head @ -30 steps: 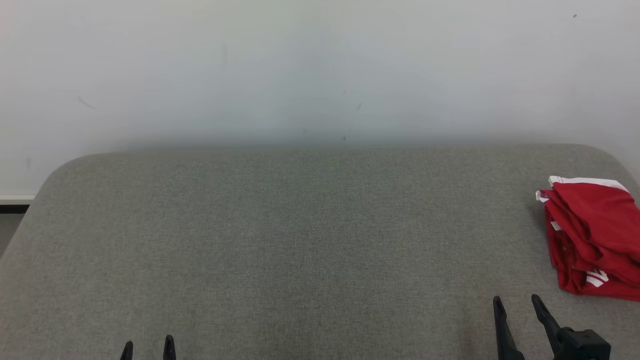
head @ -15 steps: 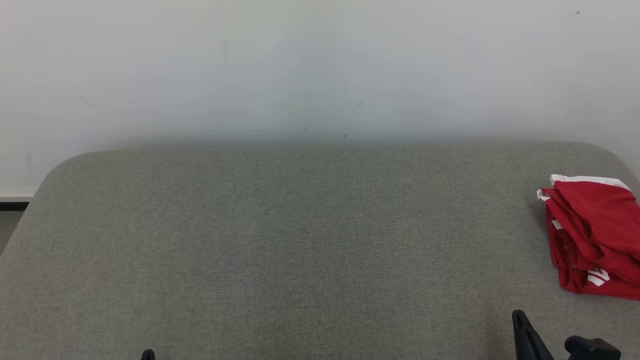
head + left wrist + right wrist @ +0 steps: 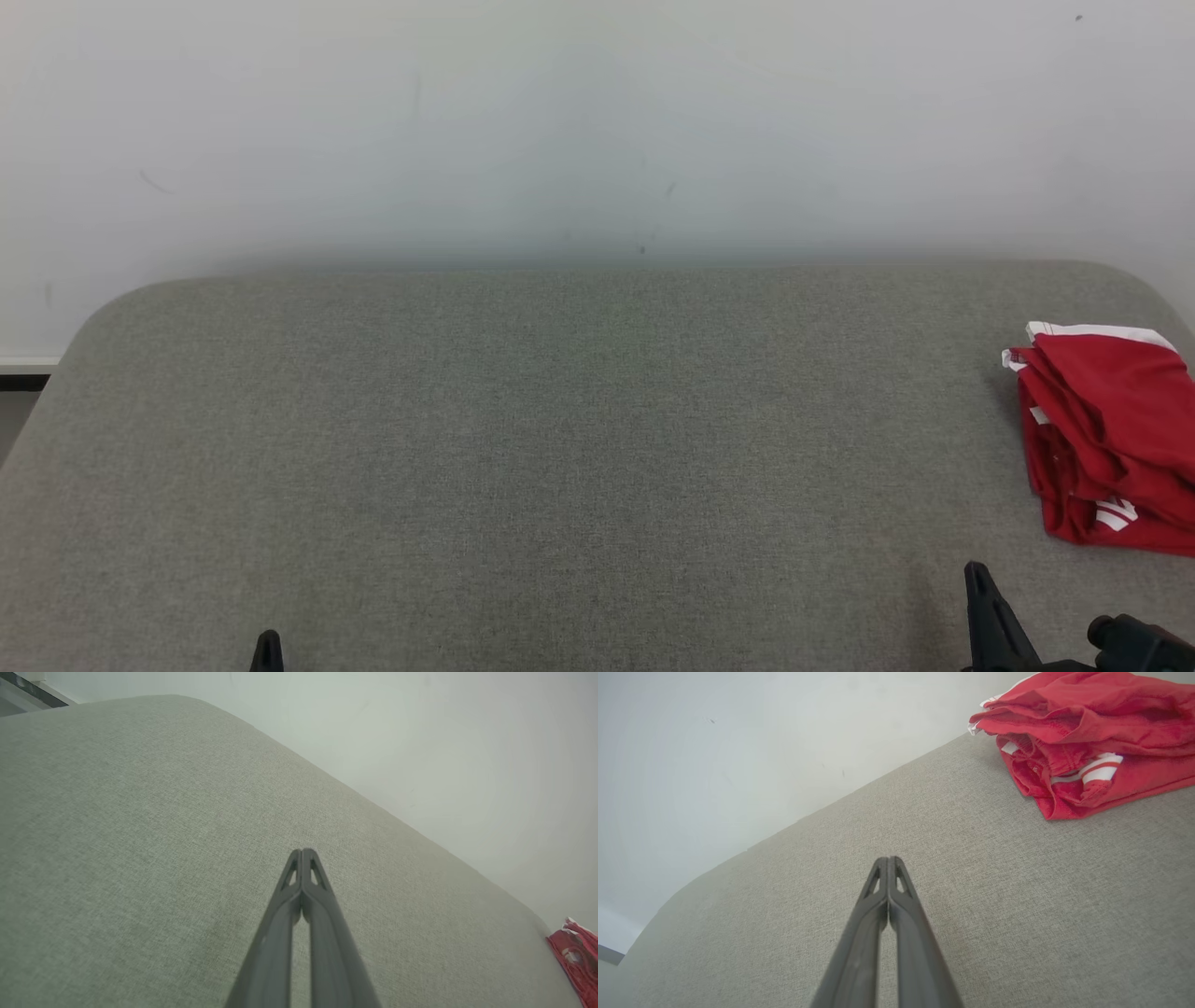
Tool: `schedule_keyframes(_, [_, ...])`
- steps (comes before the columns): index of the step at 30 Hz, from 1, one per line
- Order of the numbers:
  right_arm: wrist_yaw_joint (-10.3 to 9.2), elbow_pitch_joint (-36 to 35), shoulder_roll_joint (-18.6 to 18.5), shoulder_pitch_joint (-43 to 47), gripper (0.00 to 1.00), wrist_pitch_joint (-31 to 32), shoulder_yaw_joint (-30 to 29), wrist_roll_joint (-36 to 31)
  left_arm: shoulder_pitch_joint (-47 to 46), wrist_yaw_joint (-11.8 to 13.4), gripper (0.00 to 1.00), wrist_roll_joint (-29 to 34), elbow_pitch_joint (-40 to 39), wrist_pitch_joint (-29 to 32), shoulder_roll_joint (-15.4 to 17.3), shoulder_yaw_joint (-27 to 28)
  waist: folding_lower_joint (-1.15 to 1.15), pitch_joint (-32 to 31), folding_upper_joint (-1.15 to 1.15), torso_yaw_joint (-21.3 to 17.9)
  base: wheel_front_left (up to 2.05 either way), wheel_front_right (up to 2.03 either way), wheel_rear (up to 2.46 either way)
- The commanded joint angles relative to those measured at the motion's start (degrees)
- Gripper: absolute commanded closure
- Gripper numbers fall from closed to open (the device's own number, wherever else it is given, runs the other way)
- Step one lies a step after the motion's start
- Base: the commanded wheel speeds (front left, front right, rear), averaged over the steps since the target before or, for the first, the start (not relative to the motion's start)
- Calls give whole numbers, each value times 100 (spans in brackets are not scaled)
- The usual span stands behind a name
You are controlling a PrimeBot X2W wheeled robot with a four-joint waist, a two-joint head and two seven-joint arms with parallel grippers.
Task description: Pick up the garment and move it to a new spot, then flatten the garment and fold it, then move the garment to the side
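Grey woven-fabric bench (image 3: 560, 448) with rounded far corners is spanning nearly the whole head view, and its cover is lying smooth. A plain white wall (image 3: 597, 121) is rising directly behind it, carrying a few faint dark scuffs. At the far left a dark baseboard strip (image 3: 23, 381) is running along the foot of the wall. The garment (image 3: 1111, 439), red with white striped trim, is sitting in a folded stack at the right edge of the bench, partly cut off by the frame edge; its layers are showing along the side facing the robot. Left tool (image 3: 302, 850): its 2 dark fingers are pressing together tip to tip, gripping nothing, pointing over bare fabric near the front left of the bench, well apart from the garment. Right tool (image 3: 888, 858): its 2 fingers are likewise meeting at the tips with nothing between them, pointing over bare fabric near the front right. The garment is lying ahead of it and to its right, near but not touching. Whether either tool's tips are contacting the cover, I cannot tell.
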Motion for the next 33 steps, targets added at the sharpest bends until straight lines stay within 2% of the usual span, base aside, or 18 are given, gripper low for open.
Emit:
schedule_keyframes(1, [-3,-83,-9,-171,100,40,-21,275,-187,-11,100,-277,-60,62,21,30,0,5,0,-2,0,0,0])
schedule_keyframes(33, [-6,-51,-13,-509,100,443,-96,2806,-650,-71,100,-2611,37,677,29,124,0,90,0,-39,0,0,0])
